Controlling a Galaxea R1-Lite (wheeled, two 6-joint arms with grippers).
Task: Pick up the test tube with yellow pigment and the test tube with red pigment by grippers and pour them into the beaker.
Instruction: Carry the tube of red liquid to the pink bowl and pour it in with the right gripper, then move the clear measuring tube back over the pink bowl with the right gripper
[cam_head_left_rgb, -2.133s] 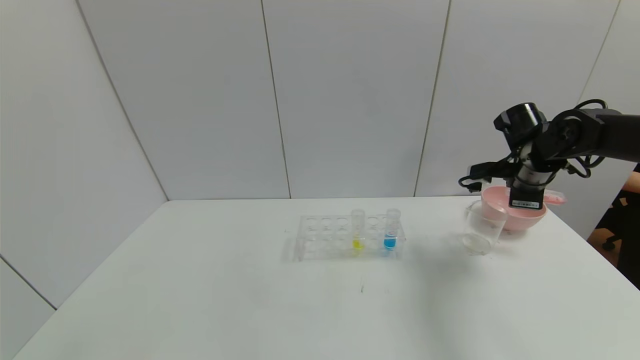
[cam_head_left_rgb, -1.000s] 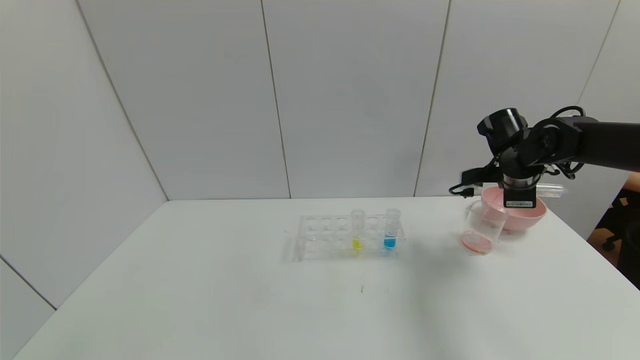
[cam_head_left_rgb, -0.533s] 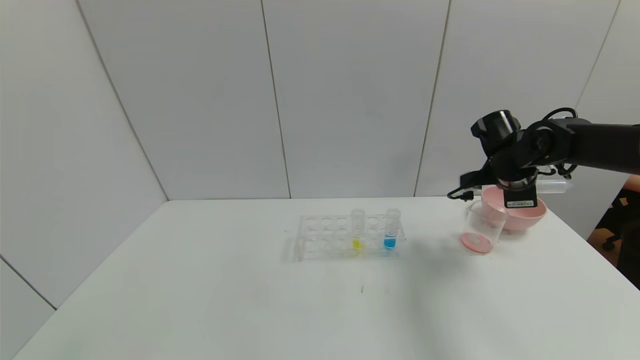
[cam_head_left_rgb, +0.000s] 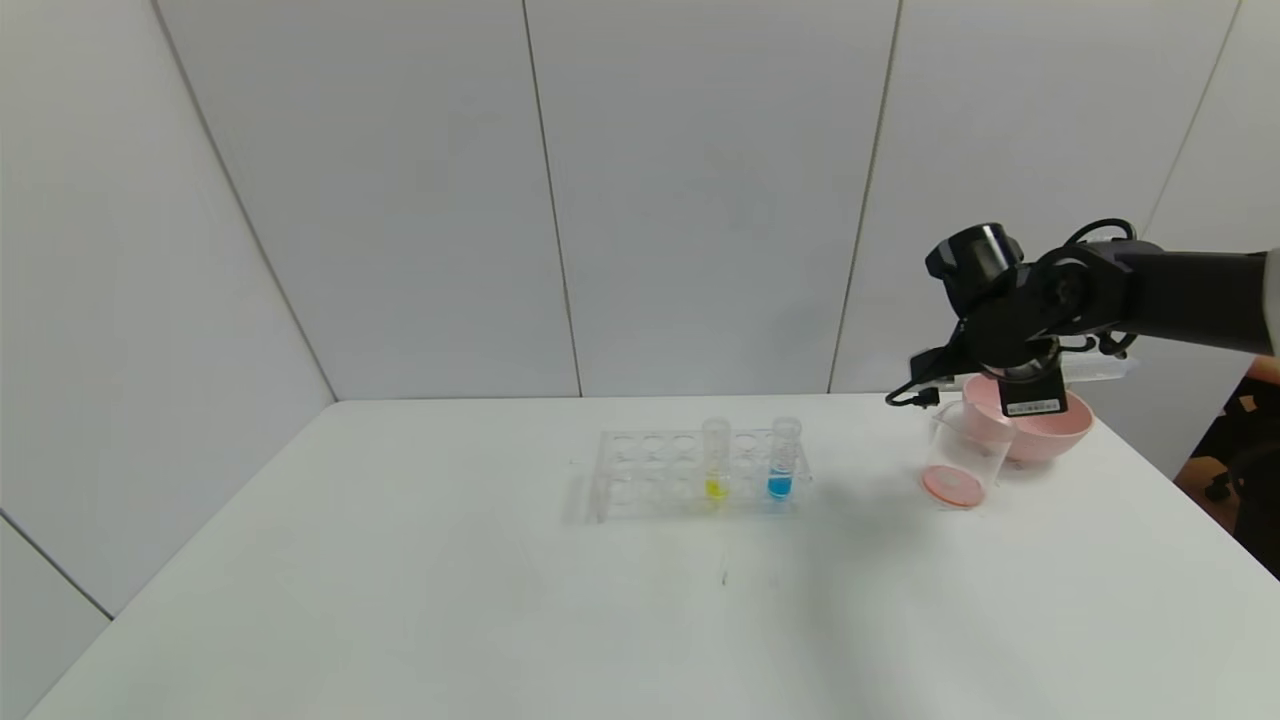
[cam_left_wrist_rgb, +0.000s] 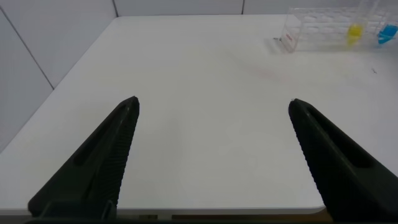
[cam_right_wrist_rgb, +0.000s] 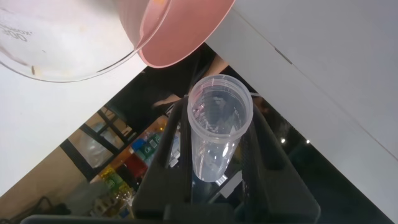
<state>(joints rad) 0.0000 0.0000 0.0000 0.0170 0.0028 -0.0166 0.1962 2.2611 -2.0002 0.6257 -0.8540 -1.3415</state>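
My right gripper (cam_head_left_rgb: 1012, 368) is shut on a clear test tube (cam_right_wrist_rgb: 217, 130), lying about level above the beaker and bowl; its end sticks out to the right (cam_head_left_rgb: 1100, 369). No red liquid shows in this tube. The clear beaker (cam_head_left_rgb: 960, 458) stands on the table below with a red layer at its bottom; its rim shows in the right wrist view (cam_right_wrist_rgb: 56, 59). The test tube with yellow pigment (cam_head_left_rgb: 716, 462) stands upright in the rack, also in the left wrist view (cam_left_wrist_rgb: 354, 31). My left gripper (cam_left_wrist_rgb: 212, 106) is open and empty, held above table height in front of the table's near edge.
A clear rack (cam_head_left_rgb: 640, 475) stands mid-table with a blue-liquid tube (cam_head_left_rgb: 783, 460) right of the yellow one. A pink bowl (cam_head_left_rgb: 1050, 430) sits just behind and right of the beaker. The table's right edge is close to the bowl.
The red liquid has left the tube's end and now lies in the beaker, which was clear before. My right arm has shifted slightly left and up with the tube.
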